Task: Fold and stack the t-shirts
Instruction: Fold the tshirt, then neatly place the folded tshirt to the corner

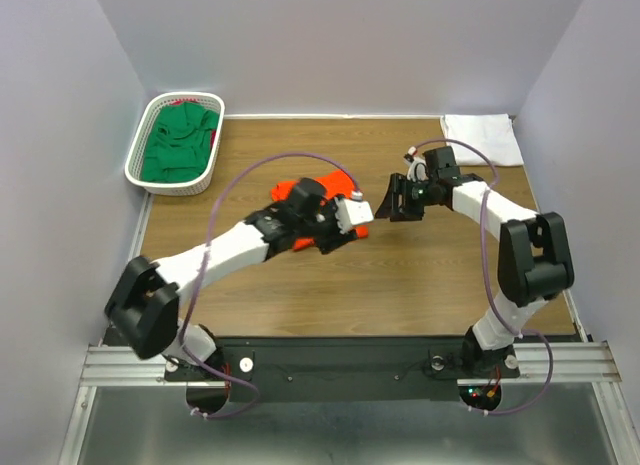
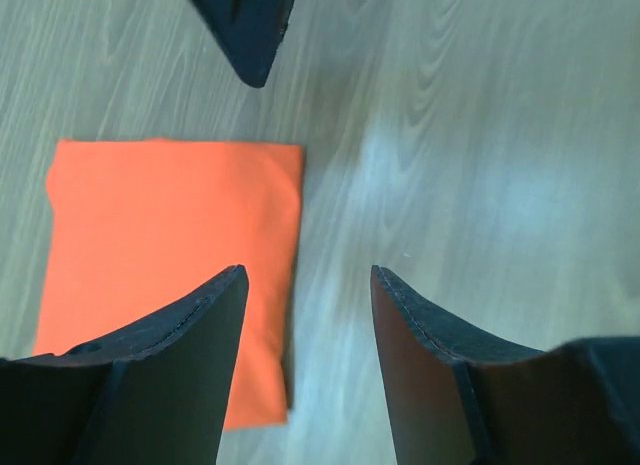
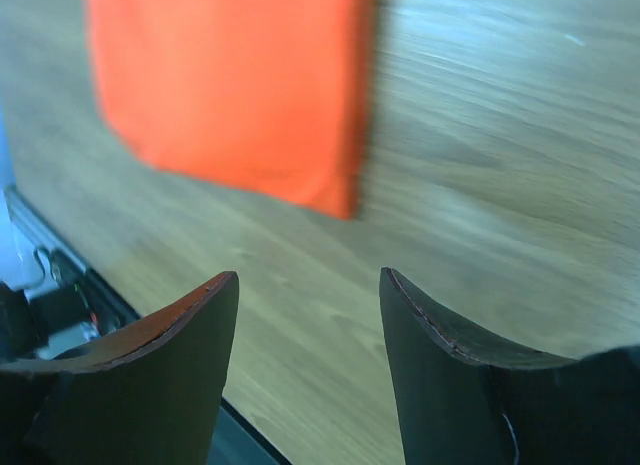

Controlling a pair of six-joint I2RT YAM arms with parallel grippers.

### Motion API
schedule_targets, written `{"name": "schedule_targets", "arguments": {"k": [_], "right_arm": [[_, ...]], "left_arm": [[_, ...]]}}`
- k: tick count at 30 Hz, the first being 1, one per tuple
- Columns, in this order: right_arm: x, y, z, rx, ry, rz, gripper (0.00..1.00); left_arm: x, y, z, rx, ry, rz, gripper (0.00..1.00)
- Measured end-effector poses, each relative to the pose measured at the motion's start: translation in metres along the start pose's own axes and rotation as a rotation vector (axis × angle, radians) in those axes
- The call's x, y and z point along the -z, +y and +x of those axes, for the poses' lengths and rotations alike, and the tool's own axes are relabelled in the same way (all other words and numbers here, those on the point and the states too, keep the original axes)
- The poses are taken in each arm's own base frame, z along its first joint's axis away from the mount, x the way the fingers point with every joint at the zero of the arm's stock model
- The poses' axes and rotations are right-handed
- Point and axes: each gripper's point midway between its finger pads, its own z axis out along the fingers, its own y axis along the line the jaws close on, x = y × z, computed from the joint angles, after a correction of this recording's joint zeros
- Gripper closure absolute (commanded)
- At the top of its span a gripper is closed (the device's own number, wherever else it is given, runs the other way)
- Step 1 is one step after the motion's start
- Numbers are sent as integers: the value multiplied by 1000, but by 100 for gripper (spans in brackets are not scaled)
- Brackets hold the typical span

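where the top external view looked down, the folded orange-red t-shirt lay at the middle of the counter, partly under the left arm. left wrist view: the left claw stood apart, empty, over that shirt's edge. right wrist view: the right claw stood apart, empty, above the counter near the shirt.

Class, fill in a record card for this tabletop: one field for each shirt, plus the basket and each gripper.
Orange shirt: folded into a flat rectangle, middle of the table
White shirt: folded, far right corner
Green shirt: crumpled, unfolded, inside the basket
Basket: white mesh, far left corner
Left gripper: open, empty, above the orange shirt's edge
Right gripper: open, empty, over bare wood beside the orange shirt
Stack: not yet made; the shirts lie apart
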Motion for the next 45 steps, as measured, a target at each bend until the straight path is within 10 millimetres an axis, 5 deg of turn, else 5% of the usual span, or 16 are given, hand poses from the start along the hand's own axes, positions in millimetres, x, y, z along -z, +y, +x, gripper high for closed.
{"name": "schedule_targets", "arguments": {"k": [3,5,10,16,23,27,38,45], "right_arm": [[-18,-30,11,-118,56,41,36],[-25,-38,17,-166,84,51,36],[-31,-38,21,-219,104,34,36],[-36,-33,16,-265,94,1,34],[-49,-38,21,-334,107,-13,33],[-53,-33,13,-361,71,-50,29],[-76,-13,-3,-487,11,-191,20],[-91,6,-1,-523,-13,-257,31]], "left_arm": [[-40,-9,25,-113,127,-48,36],[-67,-18,59,-181,255,-52,36],[-96,-20,102,-301,407,-99,38],[-113,13,94,-394,397,-267,47],[-128,23,97,-424,394,-299,100],[-123,19,92,-313,341,-211,100],[-100,35,40,-75,160,-111,100],[-99,30,36,-36,143,-62,100]]}}
